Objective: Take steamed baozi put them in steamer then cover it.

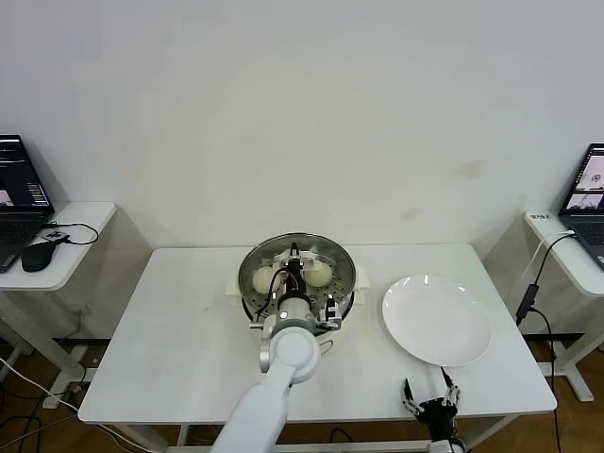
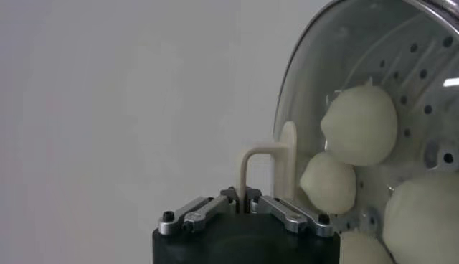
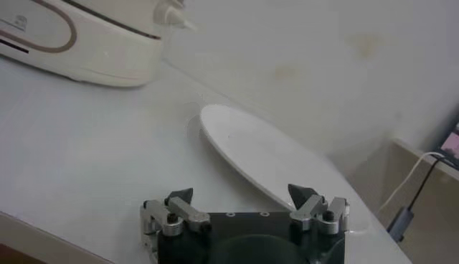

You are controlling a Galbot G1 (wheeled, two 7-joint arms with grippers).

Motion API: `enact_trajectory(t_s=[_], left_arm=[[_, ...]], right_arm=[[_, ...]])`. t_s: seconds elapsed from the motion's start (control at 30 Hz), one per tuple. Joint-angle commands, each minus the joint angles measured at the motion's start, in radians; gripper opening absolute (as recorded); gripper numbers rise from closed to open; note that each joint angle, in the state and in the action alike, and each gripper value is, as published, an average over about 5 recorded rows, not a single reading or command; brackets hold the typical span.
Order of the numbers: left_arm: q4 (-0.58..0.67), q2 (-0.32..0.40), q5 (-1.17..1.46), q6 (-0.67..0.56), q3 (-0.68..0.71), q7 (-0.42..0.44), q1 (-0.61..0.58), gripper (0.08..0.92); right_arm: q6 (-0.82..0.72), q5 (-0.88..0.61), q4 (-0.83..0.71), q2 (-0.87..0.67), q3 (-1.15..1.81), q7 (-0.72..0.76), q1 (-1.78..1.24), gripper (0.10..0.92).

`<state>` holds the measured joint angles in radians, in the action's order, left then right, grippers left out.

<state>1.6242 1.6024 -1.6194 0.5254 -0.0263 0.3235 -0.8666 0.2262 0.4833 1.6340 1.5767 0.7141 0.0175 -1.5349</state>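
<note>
1. My left claw (image 2: 240, 199) is clenched on the cream handle (image 2: 259, 166) of the cover (image 1: 295, 260), which sits over the steamer (image 1: 247, 288) near the middle of the counter (image 1: 179, 330).
2. One cover, one steamer: the glass lid's metal rim lines up with the steel pot, though I cannot tell whether it rests fully down.
3. Through the glass, my left wrist view shows four steamed baozi (image 2: 360, 126) on the perforated tray, crowded close together. From the head view I can make out only two, one to each side of my wrist.
4. My right claw (image 1: 431, 396) hangs released at the counter's near edge, fingers (image 3: 179, 197) spread wide and grasping nothing.
5. One flat white plate (image 1: 437, 319) lies on the counter just right of the steamer, with nothing on it.
6. Two side desks flank the counter, each carrying one laptop (image 1: 21, 198).
</note>
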Motion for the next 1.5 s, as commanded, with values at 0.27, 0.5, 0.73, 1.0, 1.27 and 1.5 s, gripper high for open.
enact_trajectory(t_s=[0.27, 0.5, 0.73, 1.0, 1.27, 1.5], left_arm=[[0.045, 0.0, 0.054, -0.001, 0.009, -0.019, -0.019, 0.192], [0.148, -0.024, 0.074, -0.001, 0.025, -0.018, -0.075, 0.391], [0.299, -0.092, 0.123, -0.001, 0.04, -0.017, -0.17, 0.599], [0.523, -0.15, 0.243, -0.024, 0.016, -0.069, -0.358, 0.799], [0.696, -0.288, 1.136, -0.226, -0.336, -0.427, -0.619, 0.823], [0.601, -0.361, 1.902, -0.505, -0.625, -0.609, -0.752, 0.823]], right_arm=[[-0.001, 0.004, -0.003, 0.0, -0.01, 0.001, 0.002, 0.823], [-0.001, 0.009, 0.0, 0.0, -0.016, 0.001, -0.004, 0.823], [-0.002, 0.011, 0.002, 0.0, -0.014, 0.002, -0.008, 0.823], [-0.003, -0.001, 0.011, -0.013, -0.019, -0.002, -0.02, 0.823], [-0.007, -0.082, 0.038, -0.031, -0.035, 0.004, -0.026, 0.823], [0.002, -0.161, 0.068, -0.048, -0.062, 0.024, -0.035, 0.823]])
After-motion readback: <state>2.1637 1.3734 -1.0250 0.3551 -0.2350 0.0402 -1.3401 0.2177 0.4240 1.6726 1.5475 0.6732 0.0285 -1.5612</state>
